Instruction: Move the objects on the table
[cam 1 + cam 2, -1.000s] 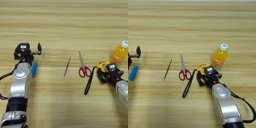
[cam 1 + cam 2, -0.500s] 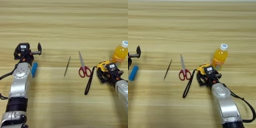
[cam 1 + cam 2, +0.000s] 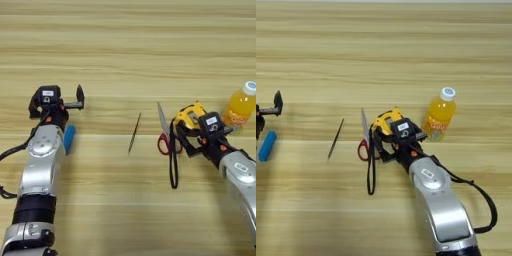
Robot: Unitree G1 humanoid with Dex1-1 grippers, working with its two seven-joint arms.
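My right gripper (image 3: 204,133) stands at the right of the table (image 3: 125,55), its fingers closed on the yellow-black tape measure (image 3: 189,116). The tape's black strap (image 3: 173,167) trails toward me. Red-handled scissors (image 3: 165,134) lie just left of the tape. The orange-drink bottle (image 3: 439,116) with its white cap stands upright to the right of the gripper. A thin dark stick (image 3: 134,132) lies mid-table. At the left, my left gripper (image 3: 56,99) is open and empty. The small blue piece (image 3: 69,139) lies beside that forearm.
The silver right forearm (image 3: 438,200) and its black cable (image 3: 483,200) cover the near right of the table. The left forearm (image 3: 40,170) runs along the near left.
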